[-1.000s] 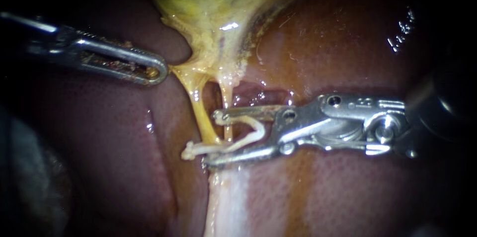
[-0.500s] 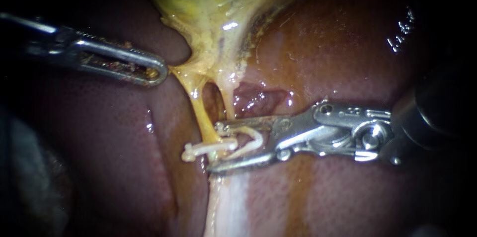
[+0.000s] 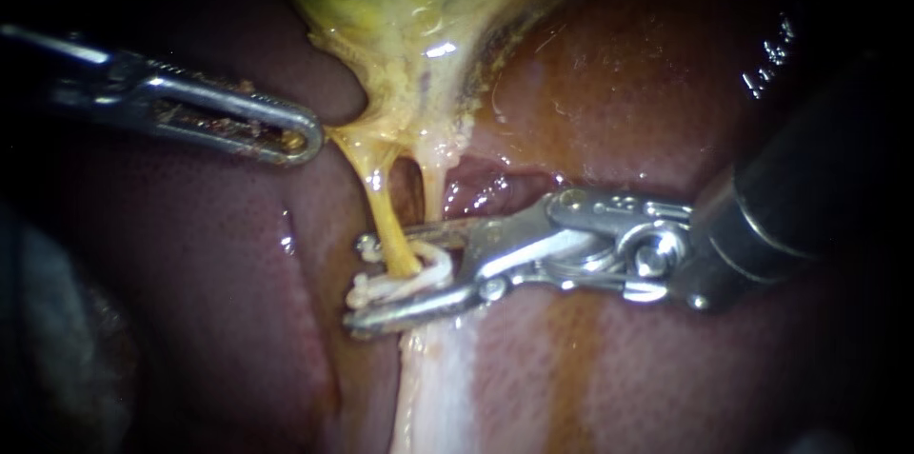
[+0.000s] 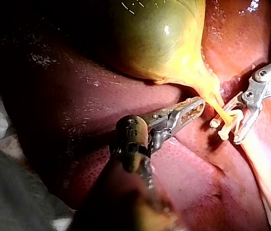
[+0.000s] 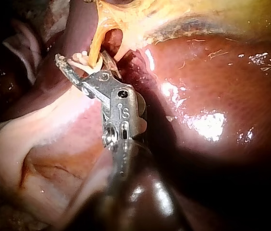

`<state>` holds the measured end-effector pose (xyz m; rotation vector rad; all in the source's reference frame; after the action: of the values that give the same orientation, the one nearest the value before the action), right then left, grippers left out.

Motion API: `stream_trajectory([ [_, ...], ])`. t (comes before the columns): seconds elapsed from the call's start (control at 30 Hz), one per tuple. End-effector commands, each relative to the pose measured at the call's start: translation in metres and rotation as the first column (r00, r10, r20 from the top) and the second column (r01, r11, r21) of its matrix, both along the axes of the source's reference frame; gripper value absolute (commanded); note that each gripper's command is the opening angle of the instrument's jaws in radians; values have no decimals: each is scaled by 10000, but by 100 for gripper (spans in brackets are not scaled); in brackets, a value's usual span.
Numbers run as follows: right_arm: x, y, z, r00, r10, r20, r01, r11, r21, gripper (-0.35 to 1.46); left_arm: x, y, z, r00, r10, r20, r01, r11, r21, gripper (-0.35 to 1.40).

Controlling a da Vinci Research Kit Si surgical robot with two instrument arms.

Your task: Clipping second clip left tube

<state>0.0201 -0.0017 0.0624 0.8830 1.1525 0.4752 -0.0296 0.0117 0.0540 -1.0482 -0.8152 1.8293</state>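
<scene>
The yellow-green gallbladder [image 3: 419, 16] narrows into two thin tubes: the left tube [image 3: 386, 216] and the right tube [image 3: 433, 192]. My right instrument [image 3: 360, 285] comes in from the right. Its jaws straddle the left tube, one on each side, and hold a white clip [image 3: 433, 264] around it. Another white clip [image 3: 358, 296] sits on the same tube just below, its end showing beyond the jaw tips. My left instrument [image 3: 305, 138] is shut on the gallbladder's lower edge and holds it stretched to the left. In the right wrist view the jaws [image 5: 85, 65] enclose the tube [image 5: 96, 50].
Dark red liver [image 3: 619, 92] lies all around and under the tubes. A pale strip of tissue [image 3: 433, 387] runs down below the jaws. In the left wrist view, a grey cloth [image 4: 10, 192] lies beside the left instrument's shaft.
My right instrument has slid left, so its jaws now reach past the left tube, and the gap between them is still open around the clip. The left instrument has not moved.
</scene>
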Motion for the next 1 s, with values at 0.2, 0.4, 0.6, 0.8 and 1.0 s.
stream_trajectory([
  [0.2,0,-3,-17,9987,228,-457,-207,9987,473,48,0,1,1,10000,5,3,-5,10000,0,-35],
  [0.4,-1,-2,-51,9927,120,-1197,-20,9965,836,44,1,1,1,10000,11,6,-11,10000,0,-35],
  [0.6,2,-6,-63,9900,-129,-1407,276,9943,1029,36,2,1,1,10000,12,7,-12,10000,0,-35],
  [0.8,-3,2,-66,9918,-7,-1277,179,9908,1339,4,2,1,2,10000,11,6,-11,10000,0,-35],
  [1.0,-9,9,-68,9946,135,-1033,66,9815,1915,-28,2,1,2,10000,12,7,-12,10000,0,-35],
])
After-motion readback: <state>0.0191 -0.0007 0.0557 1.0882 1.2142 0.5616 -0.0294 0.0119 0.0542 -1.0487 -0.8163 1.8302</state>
